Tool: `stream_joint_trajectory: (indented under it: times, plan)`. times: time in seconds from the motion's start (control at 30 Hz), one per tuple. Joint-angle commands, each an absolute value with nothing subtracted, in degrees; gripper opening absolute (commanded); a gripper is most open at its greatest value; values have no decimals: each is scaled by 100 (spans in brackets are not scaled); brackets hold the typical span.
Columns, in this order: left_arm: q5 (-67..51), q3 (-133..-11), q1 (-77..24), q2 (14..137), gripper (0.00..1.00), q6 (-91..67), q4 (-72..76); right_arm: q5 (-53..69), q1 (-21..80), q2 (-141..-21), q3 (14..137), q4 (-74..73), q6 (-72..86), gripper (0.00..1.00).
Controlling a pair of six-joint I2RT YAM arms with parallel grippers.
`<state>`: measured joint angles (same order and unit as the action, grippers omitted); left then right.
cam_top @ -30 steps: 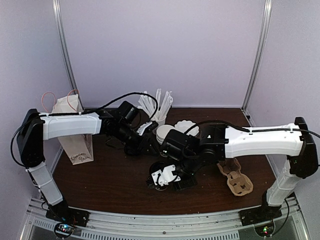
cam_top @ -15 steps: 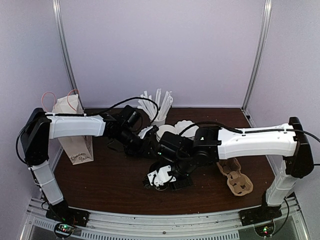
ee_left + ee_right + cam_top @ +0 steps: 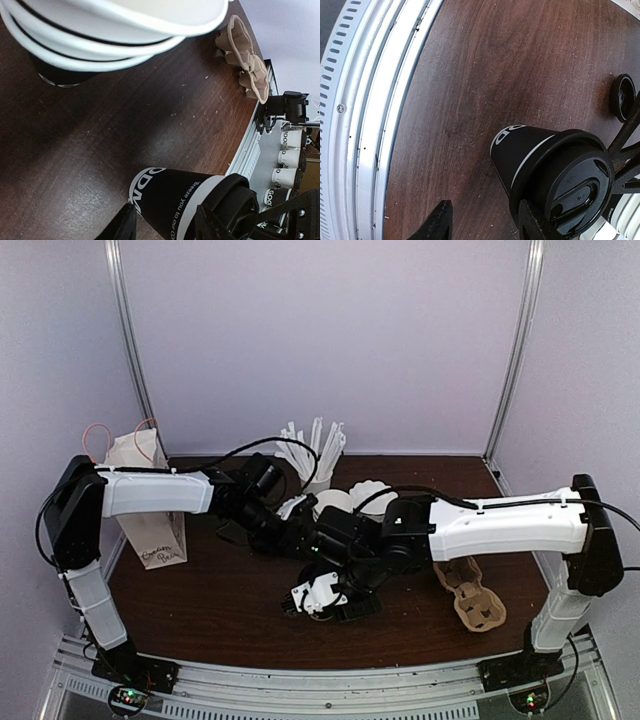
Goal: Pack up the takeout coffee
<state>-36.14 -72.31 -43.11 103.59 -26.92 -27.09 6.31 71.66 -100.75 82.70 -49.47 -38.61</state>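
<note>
Right pincer [image 3: 485, 205] is spread, its two fingers well apart low over the tabletop [image 3: 485, 65] near the 6 o'clock edge. The metal rail [image 3: 360, 125] runs down the 9 o'clock side of its wrist view. The takeout coffee [image 3: 540, 165] shows at 4 o'clock in that view, lid turned toward the camera and base toward the wood. The 3 o'clock-side finger [image 3: 530, 225] crosses in front of the coffee just under the lid, while the other finger stands apart from it. Whether that finger touches the coffee I cannot tell. Left pincer [image 3: 167, 207] is spread too. In its wrist view the coffee shows at 6 o'clock across the gap between its fingers, white lettering near the base and the lid at the 4 o'clock end. I cannot tell whether those fingers touch it. Stacked white cups [image 3: 125, 30] fill 12 o'clock there, and a cardboard carrier [image 3: 245, 60] lies at 2 o'clock near the edge. From above, both arms meet just to the 6 o'clock side of the tabletop's centre. A white paper bag [image 3: 150, 525] stands at 9 o'clock and the carrier lies at 4 o'clock.
</note>
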Motion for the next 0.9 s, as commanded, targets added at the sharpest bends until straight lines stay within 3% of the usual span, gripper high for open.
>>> stream_joint_trajectory:
  times: [0.0, 0.37, 0.87]
  plan:
    - [-3614, -7127, -4263, 10497, 42, -2604, -2705, 483, 7202, -10181, 8318, -4829, -3812, 48]
    - [-3526, -6985, -4217, 10584, 38, -2565, -2656, 287, 7192, -10227, 7997, -4613, -3825, 39]
    - [-3339, -6854, -4034, 9696, 46, -2769, -2388, 252, 7164, -9905, 8000, -4712, -3967, 36]
